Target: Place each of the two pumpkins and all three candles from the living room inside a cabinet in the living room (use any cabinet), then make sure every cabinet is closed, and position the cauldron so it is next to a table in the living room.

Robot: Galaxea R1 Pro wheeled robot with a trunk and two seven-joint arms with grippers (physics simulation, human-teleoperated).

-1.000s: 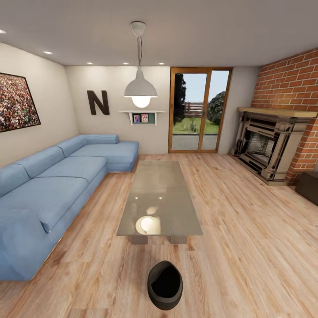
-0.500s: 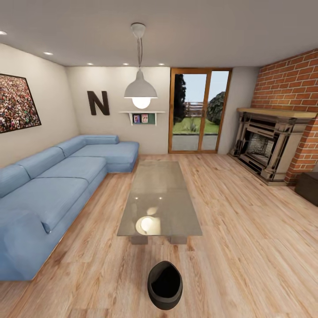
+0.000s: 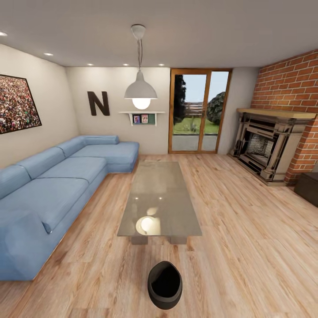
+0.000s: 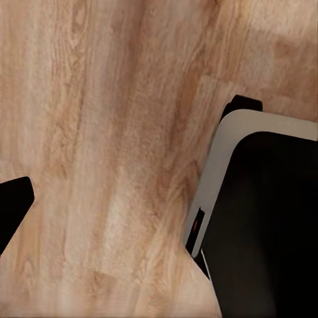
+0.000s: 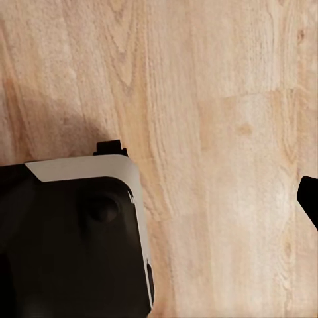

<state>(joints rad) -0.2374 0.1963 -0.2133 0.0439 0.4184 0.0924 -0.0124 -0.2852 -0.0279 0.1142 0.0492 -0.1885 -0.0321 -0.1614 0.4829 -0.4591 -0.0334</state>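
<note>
Head view: living rm. Cauldron (image 3: pixel 164 285) sits on the wood floor (image 3: pixel 247 247), straight ahead & low in frame, near the short end of the glass-top coffee table but apart from it. Table's long axis runs away from the robot toward the glass door (image 3: pixel 198 110). Blue sofa (image 3: pixel 53 190) to the left, fireplace (image 3: pixel 267 143) to the right, a dark low unit, prob. the cabinet (image 3: pixel 308 185), at the right edge. No pumpkins or candles seen here.

Left wrist view: floor planks, part of the robot's base (image 4: pixel 265 225), one dark finger tip (image 4: pixel 12 205) at the edge; how far open it is, can't tell.

Right wrist view: same, base (image 5: pixel 73 238) & a finger tip (image 5: pixel 310 197); opening can't tell, nothing held that I can see.

Cauldron lies dead centre, so neither arm looks nearer.
</note>
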